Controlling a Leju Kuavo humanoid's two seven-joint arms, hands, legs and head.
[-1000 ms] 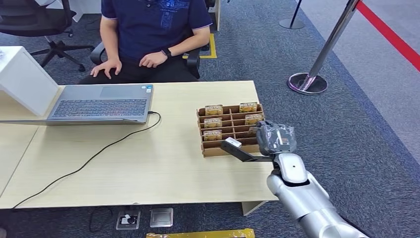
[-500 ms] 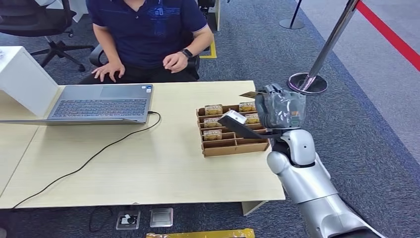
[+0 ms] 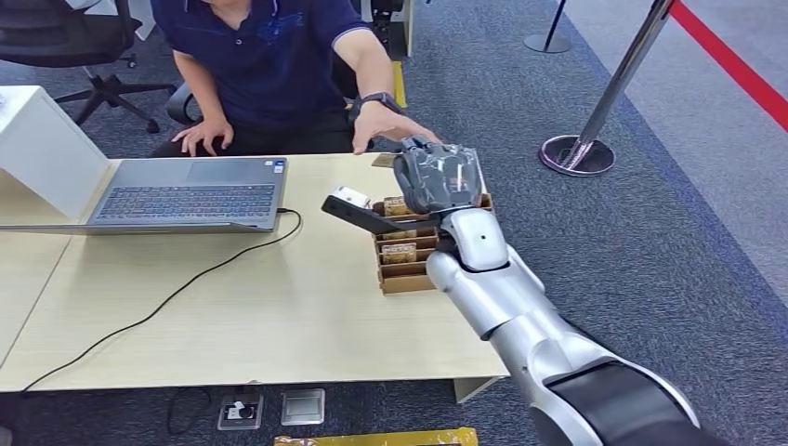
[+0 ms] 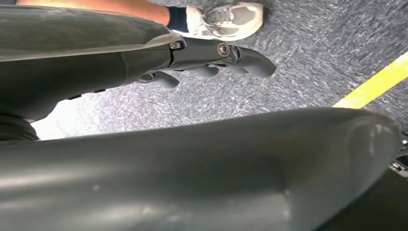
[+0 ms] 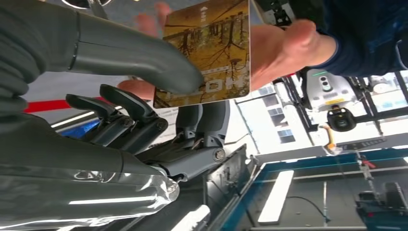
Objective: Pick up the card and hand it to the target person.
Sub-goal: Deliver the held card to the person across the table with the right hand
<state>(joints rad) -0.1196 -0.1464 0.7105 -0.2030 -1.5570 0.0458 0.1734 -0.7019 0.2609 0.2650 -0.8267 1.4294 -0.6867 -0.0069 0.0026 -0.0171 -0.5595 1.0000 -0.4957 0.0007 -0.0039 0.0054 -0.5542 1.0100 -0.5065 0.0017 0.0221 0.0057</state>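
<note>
Your right hand [image 3: 437, 177] offers a card to the seated person across the desk.

In the right wrist view, your right hand [image 5: 130, 120] pinches the card [image 5: 207, 53], printed with golden trees, between its thick thumb and the dark fingers behind it, and the person's open hand [image 5: 269, 53] lies just behind the card, close to touching it. In the head view the arm reaches out over the cardboard card rack [image 3: 404, 265] on the desk [image 3: 232, 307], and the person's hand [image 3: 386, 121] meets yours above the far edge. A laptop [image 3: 186, 195] sits well to the side. Your left hand [image 4: 211, 57] hangs over the carpet, fingers loosely curled, holding nothing. The risk now: if you let go before the person's fingers close on the card, it may drop onto the rack or the floor.
</note>
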